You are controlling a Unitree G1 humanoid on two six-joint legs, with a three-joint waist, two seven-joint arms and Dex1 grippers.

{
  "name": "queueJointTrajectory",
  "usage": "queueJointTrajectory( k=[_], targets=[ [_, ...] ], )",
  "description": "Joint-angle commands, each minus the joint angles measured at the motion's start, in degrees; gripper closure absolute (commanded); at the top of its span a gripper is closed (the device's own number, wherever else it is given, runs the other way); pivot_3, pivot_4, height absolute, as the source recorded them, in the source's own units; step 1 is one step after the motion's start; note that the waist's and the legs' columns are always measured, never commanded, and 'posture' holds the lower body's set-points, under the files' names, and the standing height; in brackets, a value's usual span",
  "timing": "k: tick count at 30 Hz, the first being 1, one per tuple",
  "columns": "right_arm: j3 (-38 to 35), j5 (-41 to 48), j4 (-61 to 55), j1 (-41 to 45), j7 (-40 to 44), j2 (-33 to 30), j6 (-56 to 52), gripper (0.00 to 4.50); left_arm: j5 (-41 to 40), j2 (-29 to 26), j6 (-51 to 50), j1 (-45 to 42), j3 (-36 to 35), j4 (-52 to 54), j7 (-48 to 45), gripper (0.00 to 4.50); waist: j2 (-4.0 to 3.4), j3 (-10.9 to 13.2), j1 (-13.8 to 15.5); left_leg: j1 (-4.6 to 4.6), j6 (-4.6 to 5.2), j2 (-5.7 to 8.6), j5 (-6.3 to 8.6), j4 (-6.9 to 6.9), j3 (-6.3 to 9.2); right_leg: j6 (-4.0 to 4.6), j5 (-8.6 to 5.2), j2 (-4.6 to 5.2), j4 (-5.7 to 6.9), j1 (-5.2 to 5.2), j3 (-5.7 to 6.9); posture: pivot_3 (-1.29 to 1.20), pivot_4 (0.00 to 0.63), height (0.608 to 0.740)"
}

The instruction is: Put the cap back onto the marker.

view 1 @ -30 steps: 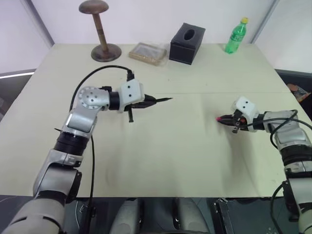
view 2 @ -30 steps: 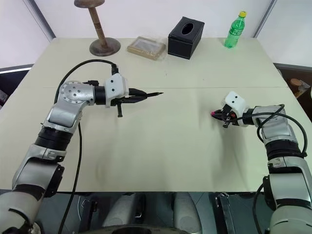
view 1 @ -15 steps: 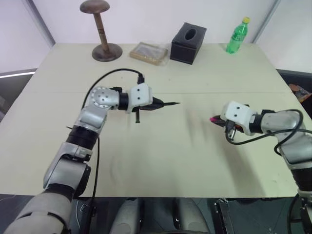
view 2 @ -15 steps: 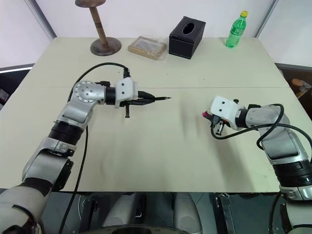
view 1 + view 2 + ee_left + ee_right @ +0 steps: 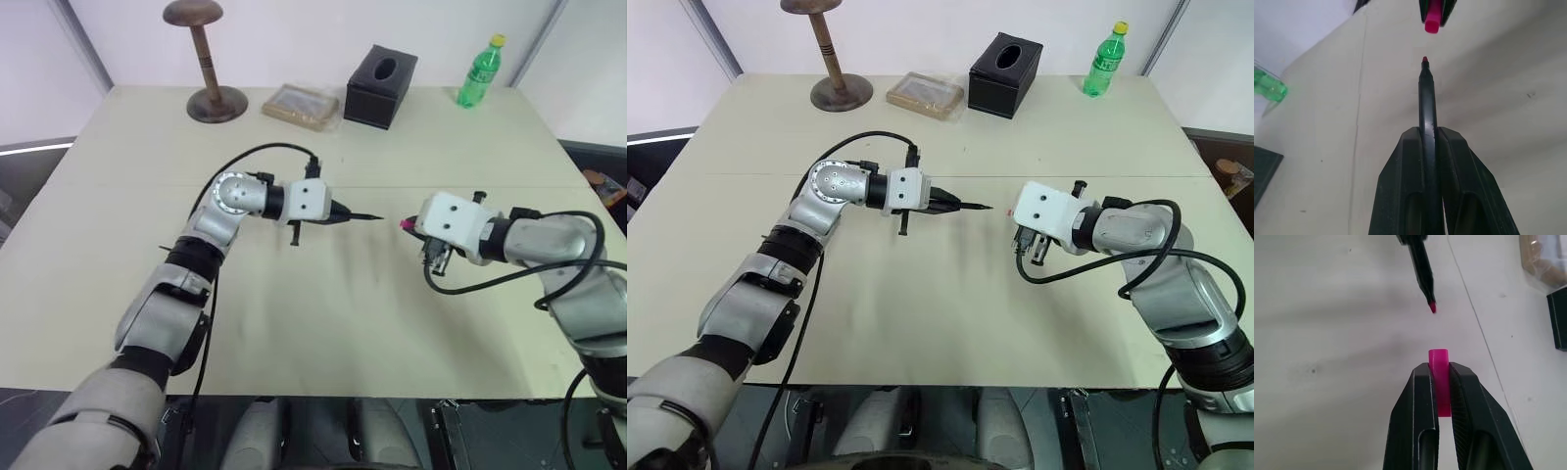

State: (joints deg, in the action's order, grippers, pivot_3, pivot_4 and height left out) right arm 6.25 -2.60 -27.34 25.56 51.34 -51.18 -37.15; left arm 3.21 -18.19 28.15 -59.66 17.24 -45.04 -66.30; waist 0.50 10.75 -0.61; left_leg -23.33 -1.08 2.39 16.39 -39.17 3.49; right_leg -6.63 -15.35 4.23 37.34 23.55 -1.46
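Since a second ago the marker (image 5: pixel 361 215) and the cap (image 5: pixel 406 224) have drawn together above the middle of the desk (image 5: pixel 294 313), now near but apart. The marker lies roughly level, tip pointing right at the cap. The left gripper (image 5: pixel 1431 142) has its jaws clamped on the marker; the right gripper (image 5: pixel 1441 382) pinches the cap.
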Motion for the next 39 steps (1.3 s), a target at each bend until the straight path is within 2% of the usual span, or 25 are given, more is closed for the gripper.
queueJointTrajectory(
  k=[1,39],
  targets=[
    [0.3,0.0,-2.1,1.4,-0.8,0.4,-0.5,4.47,-0.4,0.2,1.1,-1.6,-0.7,1.0,0.1,4.5,0.0,0.0,0.0,0.0,0.0,0.0,0.0,0.0,0.0,0.0,0.0,0.0,0.0,0.0,0.0,0.0,0.15,0.74],
    [1.3,2.5,-3.5,5.8,-0.4,1.5,-3.2,4.47,-1.0,1.4,-0.2,0.1,-0.3,4.1,-1.5,4.5,0.0,0.0,0.0,0.0,0.0,0.0,0.0,0.0,0.0,0.0,0.0,-0.01,0.0,0.01,0.0,0.0,0.15,0.74]
  ],
)
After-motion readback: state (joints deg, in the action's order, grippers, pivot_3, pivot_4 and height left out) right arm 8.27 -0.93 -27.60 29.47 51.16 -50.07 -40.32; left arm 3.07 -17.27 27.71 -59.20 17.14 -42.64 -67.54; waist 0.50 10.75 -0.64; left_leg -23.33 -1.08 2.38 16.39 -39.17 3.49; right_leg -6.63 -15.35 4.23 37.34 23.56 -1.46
